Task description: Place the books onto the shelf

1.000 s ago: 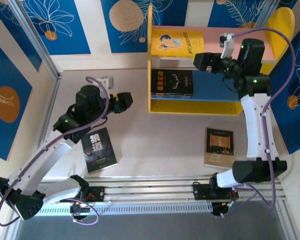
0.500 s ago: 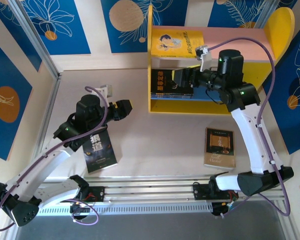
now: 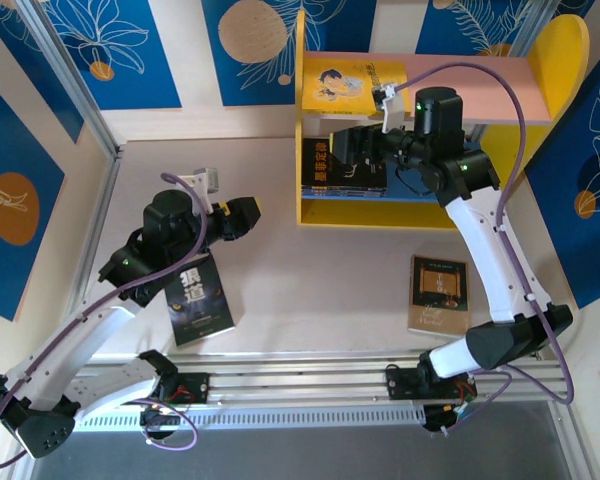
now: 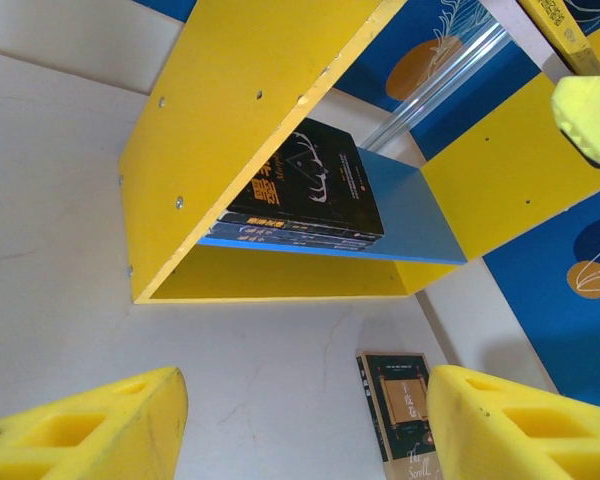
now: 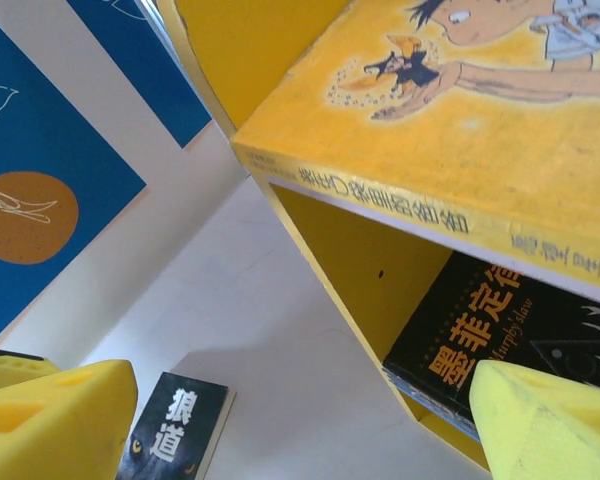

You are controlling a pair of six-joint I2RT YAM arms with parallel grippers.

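The shelf (image 3: pixel 300 120) stands at the back of the table, with a yellow book (image 3: pixel 342 85) on its pink upper board and a stack of dark books (image 3: pixel 322 165) on the blue lower board. My right gripper (image 3: pixel 348 150) hovers open just over that stack; its own view shows the yellow book (image 5: pixel 460 130) and the top dark cover (image 5: pixel 510 330). A black book with white characters (image 3: pixel 198 300) lies flat beneath my left arm. My left gripper (image 3: pixel 248 214) is open in the air, facing the shelf (image 4: pixel 230 110). A brown book (image 3: pixel 440 293) lies by the right arm.
Blue patterned wall panels (image 3: pixel 100 40) close in the table at the back and sides. A small white wrist camera sits on the left arm. The aluminium rail (image 3: pixel 300 385) with both arm bases runs along the near edge.
My right arm has swung left and down from the pink board's right part to in front of the lower tier. My left arm has shifted slightly; both grippers stay open.
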